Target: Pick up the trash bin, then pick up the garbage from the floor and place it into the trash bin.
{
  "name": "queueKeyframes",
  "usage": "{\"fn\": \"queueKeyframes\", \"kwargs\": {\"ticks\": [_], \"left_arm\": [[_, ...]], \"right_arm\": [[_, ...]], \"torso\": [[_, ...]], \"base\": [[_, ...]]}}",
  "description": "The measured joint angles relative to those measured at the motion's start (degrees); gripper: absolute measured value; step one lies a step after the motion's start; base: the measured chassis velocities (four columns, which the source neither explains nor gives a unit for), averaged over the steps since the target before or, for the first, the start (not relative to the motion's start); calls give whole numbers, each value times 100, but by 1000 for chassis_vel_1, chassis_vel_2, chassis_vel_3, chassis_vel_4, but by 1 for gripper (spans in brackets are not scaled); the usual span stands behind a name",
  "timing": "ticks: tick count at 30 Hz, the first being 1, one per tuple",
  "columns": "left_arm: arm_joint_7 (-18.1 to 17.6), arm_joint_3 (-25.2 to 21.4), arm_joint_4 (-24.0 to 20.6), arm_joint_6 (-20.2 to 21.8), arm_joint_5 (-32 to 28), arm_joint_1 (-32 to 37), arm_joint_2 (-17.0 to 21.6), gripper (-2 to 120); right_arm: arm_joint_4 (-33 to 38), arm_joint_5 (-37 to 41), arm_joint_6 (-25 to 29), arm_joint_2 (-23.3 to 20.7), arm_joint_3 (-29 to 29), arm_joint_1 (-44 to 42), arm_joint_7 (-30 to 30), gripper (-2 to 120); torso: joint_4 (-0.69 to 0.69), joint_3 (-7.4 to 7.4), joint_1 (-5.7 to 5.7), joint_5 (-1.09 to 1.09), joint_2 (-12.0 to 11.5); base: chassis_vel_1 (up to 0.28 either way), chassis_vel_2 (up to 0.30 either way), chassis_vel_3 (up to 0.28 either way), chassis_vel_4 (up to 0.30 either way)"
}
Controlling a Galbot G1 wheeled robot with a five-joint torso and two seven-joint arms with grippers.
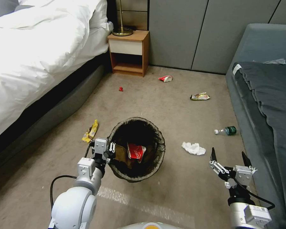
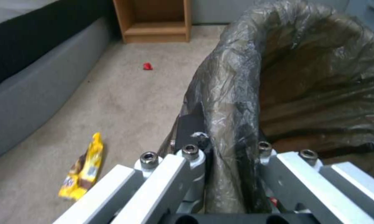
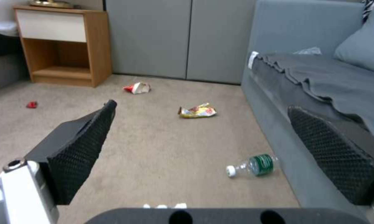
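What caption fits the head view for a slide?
Left gripper clamps the trash bin rim; right gripper open above littered floor.

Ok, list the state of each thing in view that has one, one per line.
Left gripper: shut on the bag-lined rim of the round dark trash bin.
Right gripper: open, holding nothing.
Trash bin: held up, red-and-white wrapper inside.
Green plastic bottle: lying on its side, capped.
White tissue: crumpled on the carpet.

You have one trash bin; two pieces of litter inside it; six on the floor, namely one yellow wrapper, one red scrap, one red-and-white wrapper, one crumpled snack bag, one green bottle, one white tissue.
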Motion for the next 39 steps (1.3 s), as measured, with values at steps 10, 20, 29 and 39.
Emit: {"fn": "queueKeyframes", "kwargs": {"ticks": [10,20,29,39], "left_arm": [[0,-4,-13,1,-15,0,19,4],[-3,-23,-111,16,-67,25,51,4],[-49,-23,-183,30,-94,17,49,4],[-57,23,-256,184,-117,-43,30,4]], "right_arm": [[-8,-62,-17,22,-54,-7,8,100],[-662,561,-675,-236,211,512,-580,100],[-1722,1903,-2304,-538,593,1556,-1976,100],[-2906,2002,-3097,-812,31,2774,-1954,100]], "torso": [[1,0,0,-1,0],[1,0,0,1,0],[0,0,0,0,0],[1,0,0,1,0]], "base": [[-165,167,165,-167],[-93,93,90,-79],[0,0,0,0],[0,0,0,0]]}}
